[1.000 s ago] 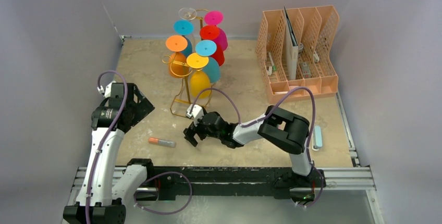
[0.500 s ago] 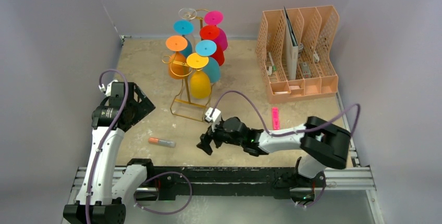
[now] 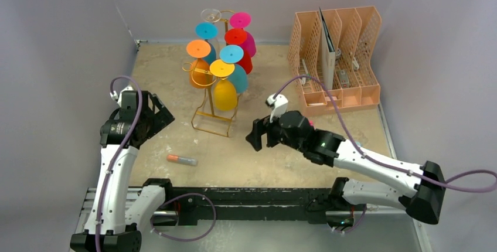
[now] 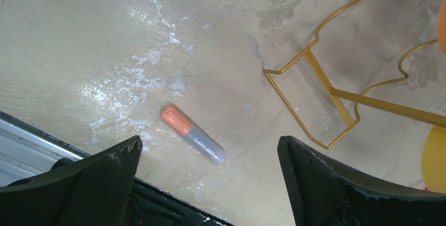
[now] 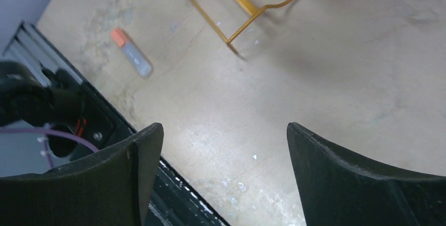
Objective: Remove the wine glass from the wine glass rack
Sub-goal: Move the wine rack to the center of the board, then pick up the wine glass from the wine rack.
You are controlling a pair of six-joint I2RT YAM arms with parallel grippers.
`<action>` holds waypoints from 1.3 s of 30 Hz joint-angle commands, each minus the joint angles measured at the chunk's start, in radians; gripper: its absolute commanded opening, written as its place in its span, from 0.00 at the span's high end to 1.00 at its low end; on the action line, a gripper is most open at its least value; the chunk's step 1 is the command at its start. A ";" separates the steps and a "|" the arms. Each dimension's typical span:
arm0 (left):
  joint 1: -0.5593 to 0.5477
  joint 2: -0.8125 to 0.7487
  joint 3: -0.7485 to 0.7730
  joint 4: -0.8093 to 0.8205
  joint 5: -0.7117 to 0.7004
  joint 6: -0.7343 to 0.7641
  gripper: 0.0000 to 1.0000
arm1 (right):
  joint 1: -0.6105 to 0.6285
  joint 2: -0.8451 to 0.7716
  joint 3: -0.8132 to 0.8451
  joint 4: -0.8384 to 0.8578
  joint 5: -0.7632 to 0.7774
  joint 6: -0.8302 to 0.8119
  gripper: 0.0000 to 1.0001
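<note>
1. The yellow wine glass (image 3: 224,94), smooth and opaque, hangs bowl down on the tall thin gold wire wine glass rack (image 3: 209,132) at the far middle. It is the nearest of several coloured glasses.
2. The right gripper (image 3: 256,135), fingers wide apart and empty, hovers low, to the right of the rack. I think it should rise to the thin stem, close softly, then slide the round foot out of its hook without knocking the neighbours.
3. The left gripper (image 3: 159,117), also apart and empty, is left of the rack, above a grey marker with orange cap (image 3: 181,160).
4. The beige table (image 3: 281,164) looks matte, like stone.

Orange-capped marker (image 4: 192,136) near wine glass rack (image 4: 326,86)
</note>
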 commanded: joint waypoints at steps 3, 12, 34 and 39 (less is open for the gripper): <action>0.001 -0.030 0.068 0.043 0.050 0.064 0.00 | -0.095 -0.045 0.211 -0.316 -0.070 0.117 0.18; 0.000 -0.072 0.109 0.026 0.030 0.102 0.00 | -0.250 0.026 0.439 -0.442 -0.286 0.239 0.36; 0.000 -0.079 0.142 0.055 0.137 0.146 0.00 | -0.377 0.214 0.615 -0.190 -0.555 0.530 0.38; 0.000 -0.079 0.130 0.064 0.154 0.129 0.00 | -0.377 0.258 0.644 -0.130 -0.544 0.570 0.42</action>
